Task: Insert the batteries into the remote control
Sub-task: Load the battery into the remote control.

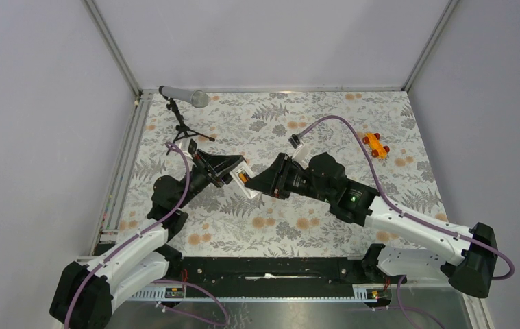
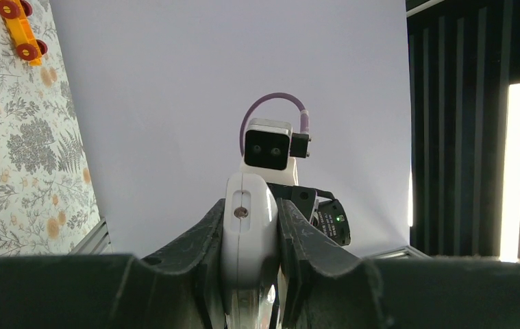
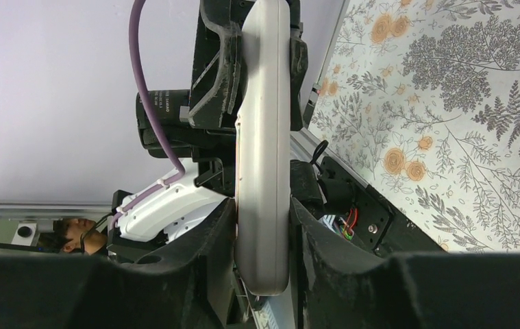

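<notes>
Floral tablecloth (image 1: 298, 226) below; remote (image 1: 240, 177) was held in the air at table centre. Left gripper (image 2: 250, 236) clamped one end, right gripper (image 3: 262, 233) pinched the other. Judged light, stiff, slick plastic; best gripped by long edges.

A few lines of small white print stand on the black cylindrical motor housing (image 3: 164, 113) of the left arm, seen from the right wrist, but they are too small to read. No letters, numbers or brand marks can be read on the slim white plastic remote control (image 3: 264, 137) or the orange toy car (image 1: 375, 144).
</notes>
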Controlling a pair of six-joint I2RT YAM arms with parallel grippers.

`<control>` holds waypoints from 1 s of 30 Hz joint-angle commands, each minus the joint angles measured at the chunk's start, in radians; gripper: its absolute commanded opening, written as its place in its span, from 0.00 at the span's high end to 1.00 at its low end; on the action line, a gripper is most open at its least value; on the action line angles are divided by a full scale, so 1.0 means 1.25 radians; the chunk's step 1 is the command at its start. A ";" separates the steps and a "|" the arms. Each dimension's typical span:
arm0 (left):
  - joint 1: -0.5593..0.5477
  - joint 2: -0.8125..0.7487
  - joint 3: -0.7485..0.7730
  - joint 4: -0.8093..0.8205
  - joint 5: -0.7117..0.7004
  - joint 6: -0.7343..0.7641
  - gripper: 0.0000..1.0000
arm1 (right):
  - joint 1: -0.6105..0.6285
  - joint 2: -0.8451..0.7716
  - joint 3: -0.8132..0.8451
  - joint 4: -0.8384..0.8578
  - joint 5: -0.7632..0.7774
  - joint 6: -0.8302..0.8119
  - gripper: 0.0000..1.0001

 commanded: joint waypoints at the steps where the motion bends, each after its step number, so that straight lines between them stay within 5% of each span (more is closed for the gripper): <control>1: -0.003 -0.016 0.043 0.084 0.024 0.001 1.00 | -0.010 0.021 0.033 -0.036 -0.005 -0.001 0.57; 5: 0.002 -0.028 0.047 0.022 0.046 0.073 1.00 | -0.018 0.011 0.037 -0.016 -0.035 -0.029 0.22; 10: 0.029 -0.038 0.078 -0.079 0.114 0.187 1.00 | -0.043 0.002 0.061 -0.012 -0.093 -0.099 0.12; 13: 0.050 -0.028 0.109 -0.108 0.176 0.226 1.00 | -0.067 0.011 0.057 -0.013 -0.157 -0.120 0.15; 21: 0.057 -0.018 0.209 -0.280 0.272 0.368 1.00 | -0.076 0.069 0.136 -0.122 -0.292 -0.308 0.42; 30: 0.057 -0.006 0.232 -0.309 0.294 0.398 1.00 | -0.076 0.090 0.140 -0.134 -0.294 -0.327 0.50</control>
